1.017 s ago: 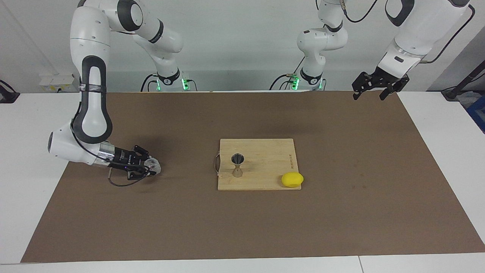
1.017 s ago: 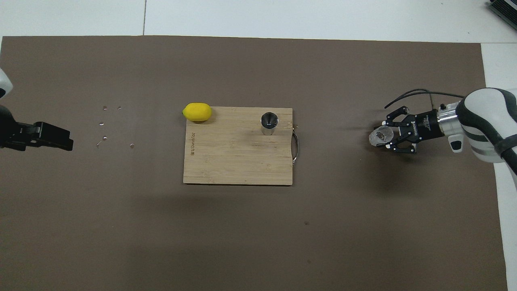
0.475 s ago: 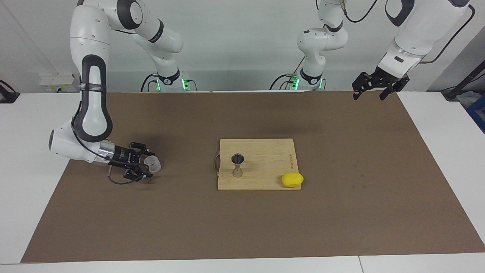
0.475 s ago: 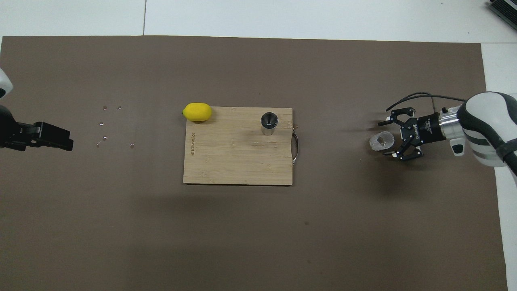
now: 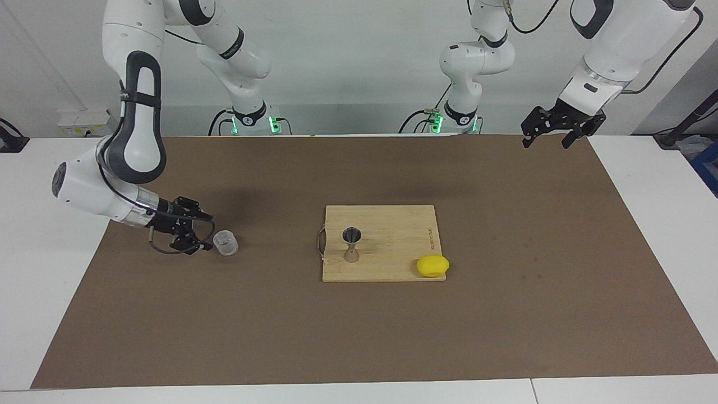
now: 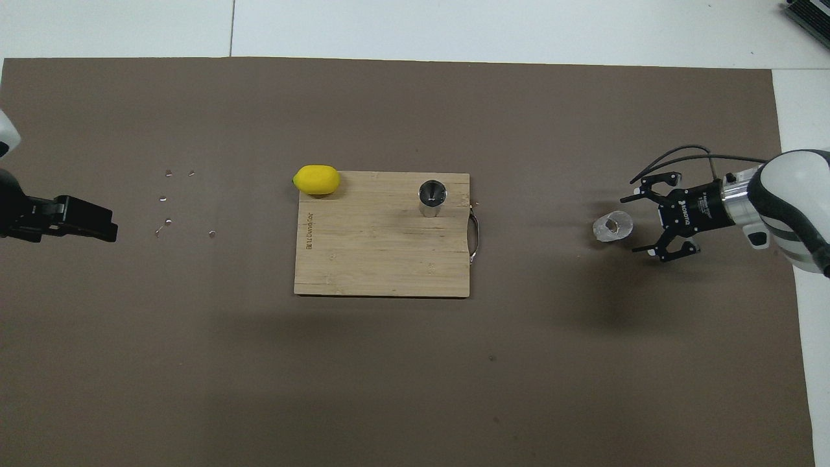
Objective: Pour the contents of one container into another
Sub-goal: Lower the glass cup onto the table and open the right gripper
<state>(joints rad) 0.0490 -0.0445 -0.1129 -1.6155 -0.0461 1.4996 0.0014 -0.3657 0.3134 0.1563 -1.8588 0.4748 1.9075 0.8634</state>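
**Glass stands free, right arm clear of it**

The glass tumbler [image 5: 226, 244] stands upright on the brown mat [image 5: 359, 336] toward the right arm's end of the desk, well apart from the cutting board [image 5: 392, 224]. The right gripper [image 5: 197, 231] sits just beside it, low over the mat, its jaws spread wide and holding nothing; a small gap shows between the fingertips and the glass. The steel jigger [image 5: 351, 245] stands upright on the board near the handle edge, and a lemon [image 5: 432, 265] rests at the board's corner toward the left arm's end. The left gripper [image 5: 555, 128] waits high over the mat's edge near its own base, jaws open and empty.

I cannot tell whether the glass holds anything, so whether the pour is done or not yet begun is unclear. Either way, the care needed now is around the glass: any move of the right arm should run straight along the line of the fingers, level and slow, so neither fingertip clips the rim and tips it. The cable looping under the wrist should also stay clear of it.
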